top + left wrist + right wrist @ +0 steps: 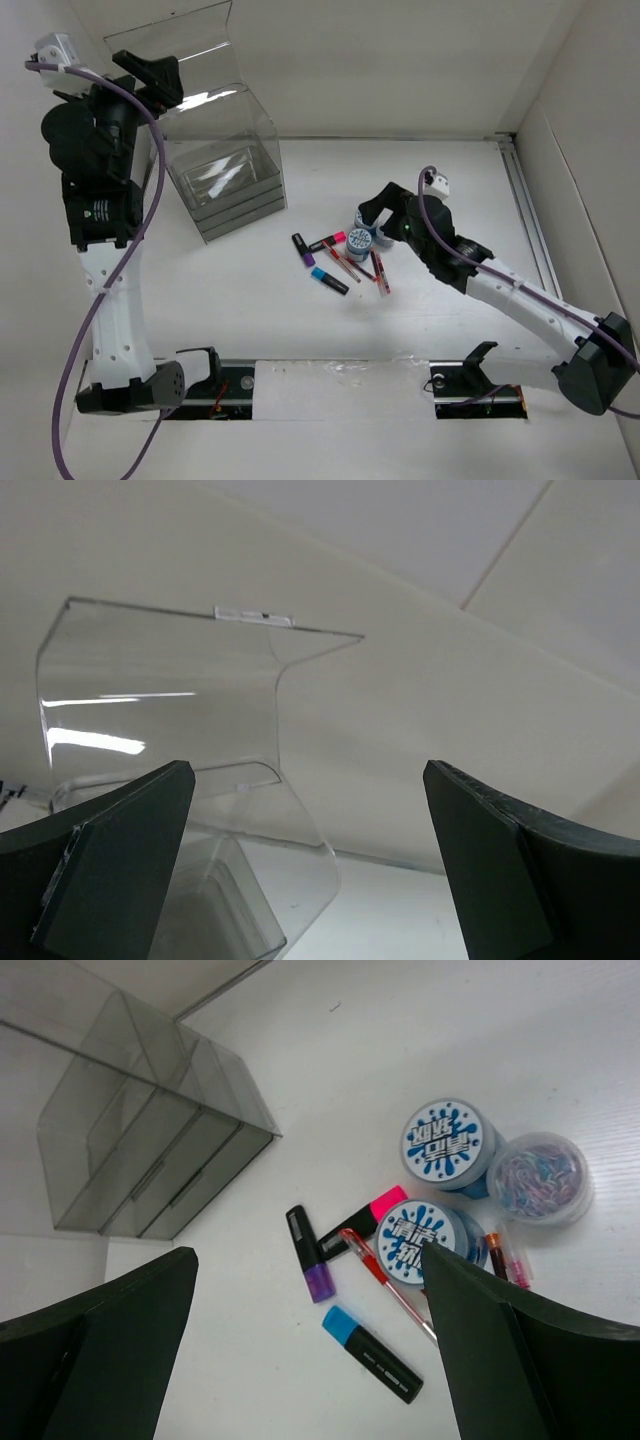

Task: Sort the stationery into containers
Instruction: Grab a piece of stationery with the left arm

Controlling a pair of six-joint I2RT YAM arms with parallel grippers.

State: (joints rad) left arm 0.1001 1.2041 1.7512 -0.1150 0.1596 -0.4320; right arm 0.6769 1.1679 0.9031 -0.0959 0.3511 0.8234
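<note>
The stationery lies in a cluster mid-table: a purple-capped marker (308,1253), a pink-capped marker (365,1222), a blue-capped marker (372,1353), a red pen (390,1282) and two blue-white tubs (442,1140) (418,1240). My right gripper (308,1295) hovers open above this cluster (340,258), holding nothing. The clear organizer (225,185) stands at the back left with its lid (170,700) raised. My left gripper (308,780) is open and empty beside the lid, high at the far left (150,72).
A small clear round tub (540,1175) of coloured bits sits beside the blue-white tubs. Another red pen (380,272) lies at the cluster's right. White walls close the back and right sides. A metal rail (530,215) runs along the right edge.
</note>
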